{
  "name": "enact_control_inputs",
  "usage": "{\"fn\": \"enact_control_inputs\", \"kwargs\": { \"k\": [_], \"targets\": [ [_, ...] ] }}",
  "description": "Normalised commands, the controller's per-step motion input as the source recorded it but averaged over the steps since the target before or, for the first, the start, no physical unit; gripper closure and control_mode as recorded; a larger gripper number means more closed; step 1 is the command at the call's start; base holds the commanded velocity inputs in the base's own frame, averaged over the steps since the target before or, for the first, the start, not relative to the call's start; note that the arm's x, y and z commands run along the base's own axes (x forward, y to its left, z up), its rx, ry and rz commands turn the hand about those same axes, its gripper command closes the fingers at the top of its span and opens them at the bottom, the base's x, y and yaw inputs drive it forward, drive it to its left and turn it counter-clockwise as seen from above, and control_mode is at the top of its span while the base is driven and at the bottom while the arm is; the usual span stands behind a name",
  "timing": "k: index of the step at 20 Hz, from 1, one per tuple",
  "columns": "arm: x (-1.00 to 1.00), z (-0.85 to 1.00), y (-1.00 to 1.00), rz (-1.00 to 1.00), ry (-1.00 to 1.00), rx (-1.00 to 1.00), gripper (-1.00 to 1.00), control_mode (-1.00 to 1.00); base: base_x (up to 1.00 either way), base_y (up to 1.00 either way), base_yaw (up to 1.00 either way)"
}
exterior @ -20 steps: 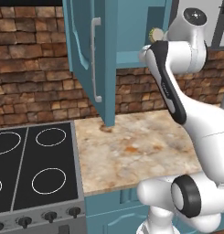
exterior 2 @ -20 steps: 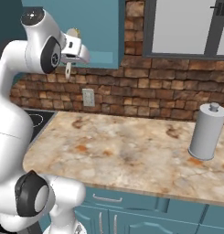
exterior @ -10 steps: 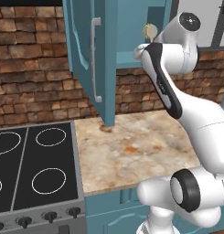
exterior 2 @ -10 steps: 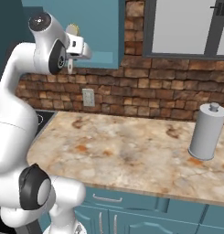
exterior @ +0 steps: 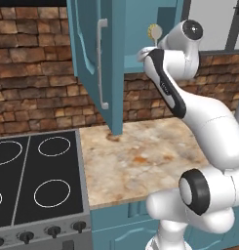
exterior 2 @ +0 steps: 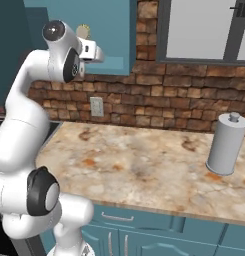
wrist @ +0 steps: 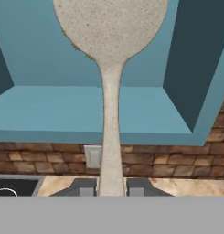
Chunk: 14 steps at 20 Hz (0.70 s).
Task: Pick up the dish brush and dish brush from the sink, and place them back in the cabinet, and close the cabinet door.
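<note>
The arm has swung higher and nearer the cabinet (wrist: pixel 86 109) since a second ago, lifting the pincer (wrist: pixel 111 186) up to the open shelf. The one cabinet door (exterior: pixel 94 58) stands open at the left, above the bench's (exterior 2: pixel 144 165) back left corner. One dish brush (wrist: pixel 111 68) is clamped in the pincer, its round head raised before the cabinet's interior. One grey canister (exterior 2: pixel 227 144) stands near the bench's right edge.
</note>
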Motion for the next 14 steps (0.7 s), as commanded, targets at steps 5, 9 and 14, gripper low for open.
{"fn": "enact_control_inputs", "kwargs": {
  "k": [5,9,14],
  "targets": [
    [0.50,0.00,0.00,0.00,-0.03,0.00,1.00,-1.00,0.00,0.00,0.00],
    [0.53,0.00,0.00,0.00,-0.02,0.00,1.00,-1.00,0.00,0.00,0.00],
    [0.47,-0.02,0.00,0.00,0.00,0.00,1.00,-1.00,0.00,0.00,0.00]
  ]
}}
